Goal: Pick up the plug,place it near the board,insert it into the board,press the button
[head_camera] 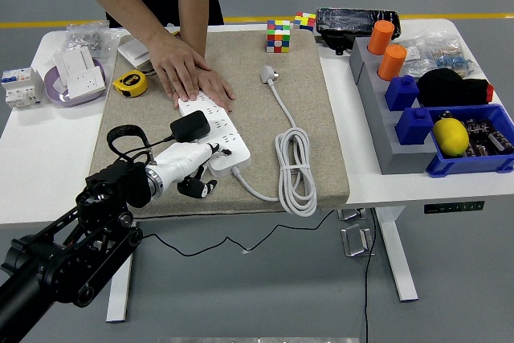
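A white power strip (230,139) lies on the beige mat (321,142). A black plug (189,125) sits on top of the strip, and its black cable loops back to the left (120,135). My left hand (199,171) is white with black fingertips. It sits just below the plug at the strip's near end, with its fingers curled and nothing in them. One finger (214,148) points at the strip. A person's hands (193,79) press flat on the strip's far end. My right arm is out of view.
The strip's own white cable (293,168) lies coiled on the mat, with its white plug (267,75) further back. A yellow tape measure (128,83) and a Rubik's cube (278,35) lie behind. A grey rack (377,118) and a blue bin (482,158) stand at the right.
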